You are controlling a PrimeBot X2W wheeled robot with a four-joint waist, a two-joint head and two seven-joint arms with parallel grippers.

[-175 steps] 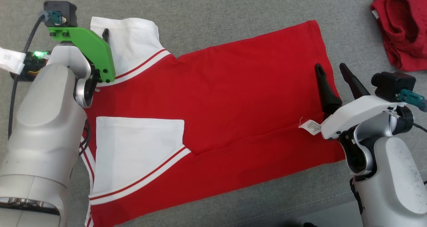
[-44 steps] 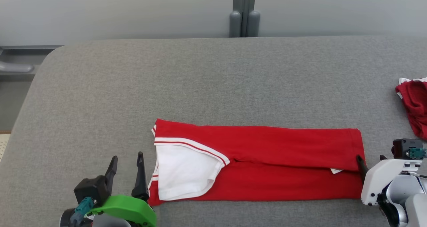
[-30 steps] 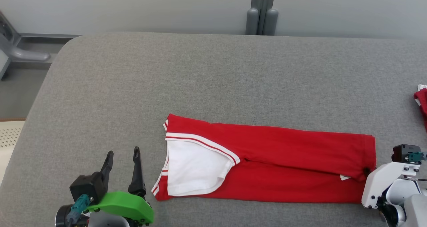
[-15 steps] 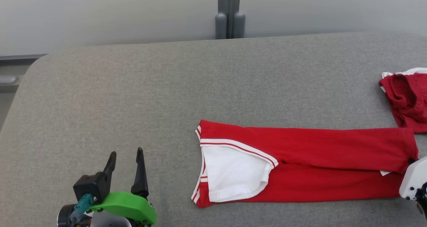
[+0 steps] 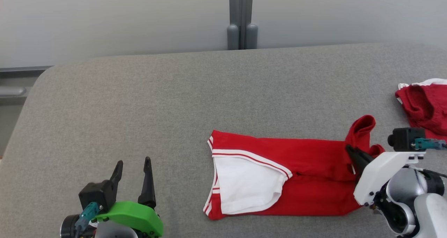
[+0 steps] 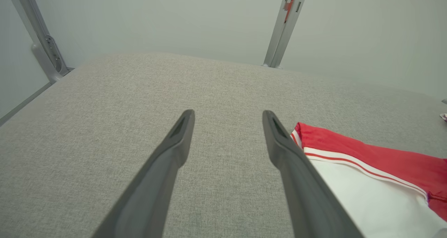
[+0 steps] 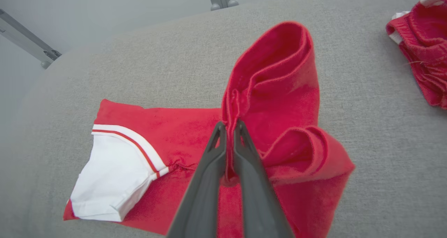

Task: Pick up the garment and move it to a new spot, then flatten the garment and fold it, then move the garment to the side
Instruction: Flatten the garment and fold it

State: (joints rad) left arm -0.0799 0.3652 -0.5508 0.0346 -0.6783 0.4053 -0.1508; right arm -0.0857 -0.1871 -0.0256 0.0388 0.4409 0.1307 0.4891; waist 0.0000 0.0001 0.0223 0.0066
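My right gripper [image 7: 228, 124] is closed on the red end of the garment [image 7: 167, 129], which is lifted beyond my fingertips. My left gripper [image 5: 133, 161] is open over free grey table [image 5: 139, 101]. Another red cloth [image 5: 424, 105] lies apart, right of my right jaws.

Grey fabric-covered table [image 5: 139, 101], rounded corner at upper left of the head view, spans the frame from L to R. A red garment [image 5: 307, 196], folded into a long strip, lies flat at lower ctr-right. A white sleeve [image 5: 244, 185] w/ red-and-white trim lies on the strip's L end. The strip's R end is bunched and raised off the surface. A 2nd crumpled red cloth [image 5: 424, 105] w/ white edging sits at the R edge, apart from the strip.
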